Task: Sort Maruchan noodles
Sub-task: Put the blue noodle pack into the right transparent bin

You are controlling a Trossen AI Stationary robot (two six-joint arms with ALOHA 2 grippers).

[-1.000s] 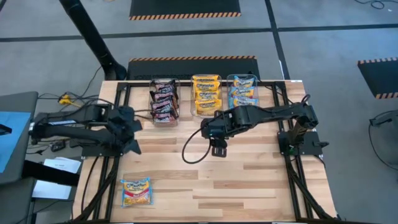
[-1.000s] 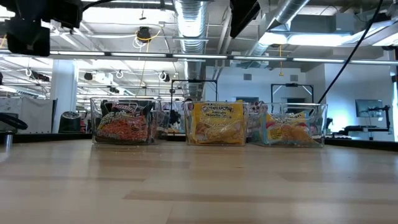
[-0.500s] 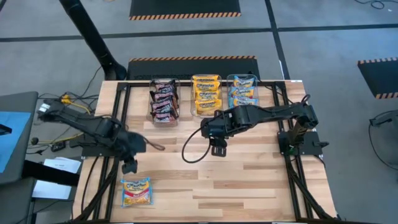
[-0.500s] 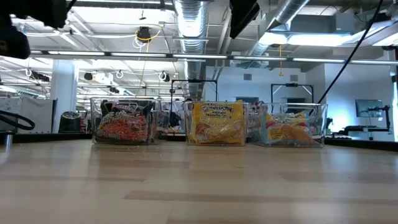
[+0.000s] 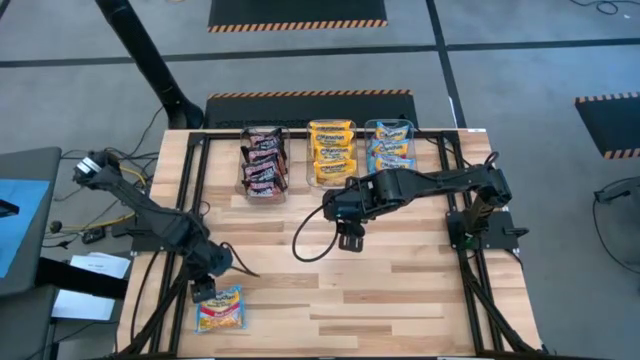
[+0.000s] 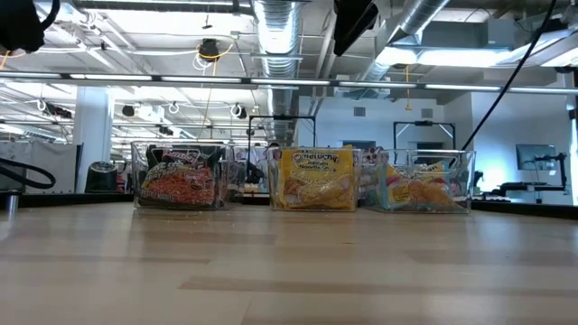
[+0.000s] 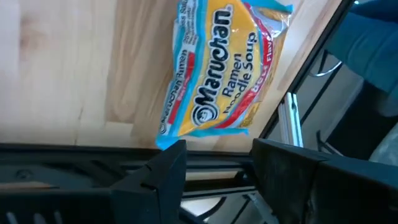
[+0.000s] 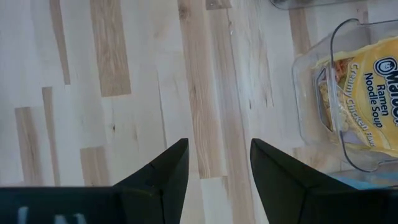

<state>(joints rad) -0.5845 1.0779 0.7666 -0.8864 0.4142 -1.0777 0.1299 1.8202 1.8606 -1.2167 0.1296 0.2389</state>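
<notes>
One blue-yellow Maruchan packet is being approached on the worktop by the left hand, fingers apart; closing around its edge seems next. The right hand, also spread, is being held mid-worktop.

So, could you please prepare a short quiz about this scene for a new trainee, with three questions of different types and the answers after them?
1. True or false: the left gripper is shut on the loose packet.
2. Which tub holds the yellow packets? A) left tub B) middle tub C) right tub
3. Fill in: the right gripper hangs open over the bare ____.

Key: 1 false, it is open just beside the packet; 2 B; 3 table.
</notes>
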